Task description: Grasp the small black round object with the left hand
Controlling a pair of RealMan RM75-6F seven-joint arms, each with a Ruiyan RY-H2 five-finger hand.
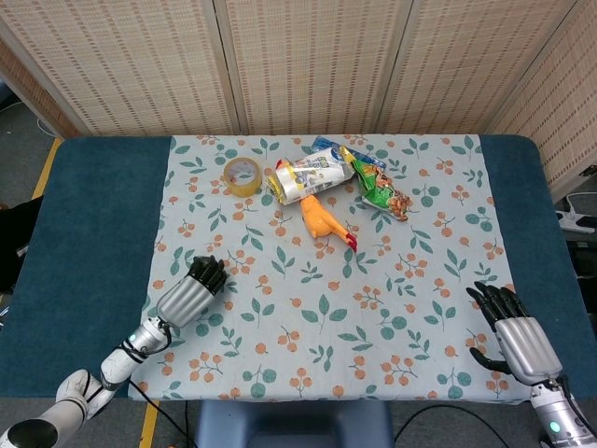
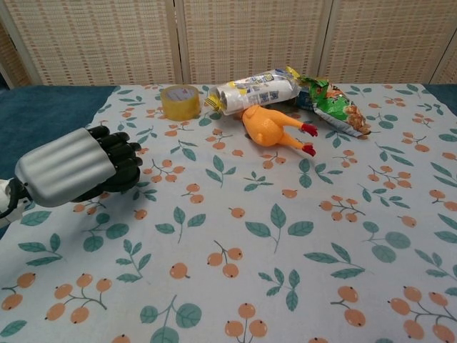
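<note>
My left hand [image 1: 192, 293] hangs low over the front left of the flowered cloth [image 1: 373, 308], its silver back turned up. In the chest view the left hand [image 2: 80, 167] has its black fingers [image 2: 120, 158] curled tightly inward. The small black round object is hidden inside that curl; only a dark mass shows under the fingers. My right hand [image 1: 509, 329] sits at the table's front right corner, fingers apart and holding nothing.
At the back of the cloth lie a roll of tape [image 1: 242, 175], a white snack pack [image 1: 312, 175], a green snack bag [image 1: 381, 189] and a yellow rubber chicken [image 1: 324, 222]. Blue table [image 1: 89, 215] borders the cloth on both sides.
</note>
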